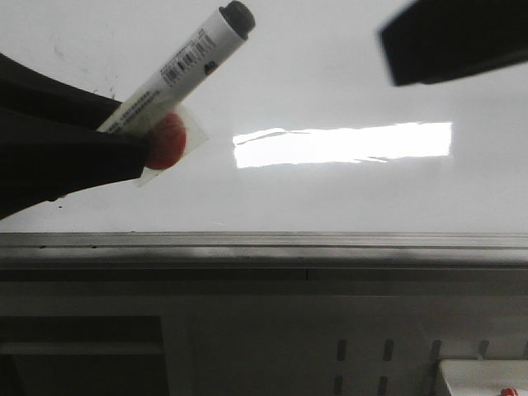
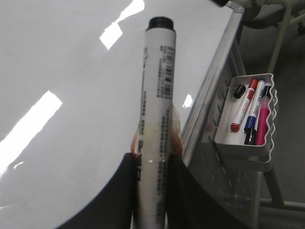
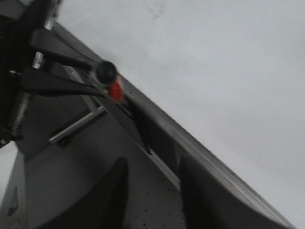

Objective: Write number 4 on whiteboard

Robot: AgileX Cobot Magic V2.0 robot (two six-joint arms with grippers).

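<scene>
The left gripper [image 2: 151,176] clamped a white black-capped marker [image 2: 157,109] before the large glossy whiteboard [image 1: 330,66]; no drawn number 4 was discernible there. The right gripper [image 3: 152,191] hung with jaws apart, empty, near the board's grey bottom rail [image 1: 264,241].

The white marker [image 2: 157,119] carries a barcode and lines of small black print, too blurred to be read.

Front camera close, facing whiteboard [image 1: 330,74] — wrist cameras share it
</scene>
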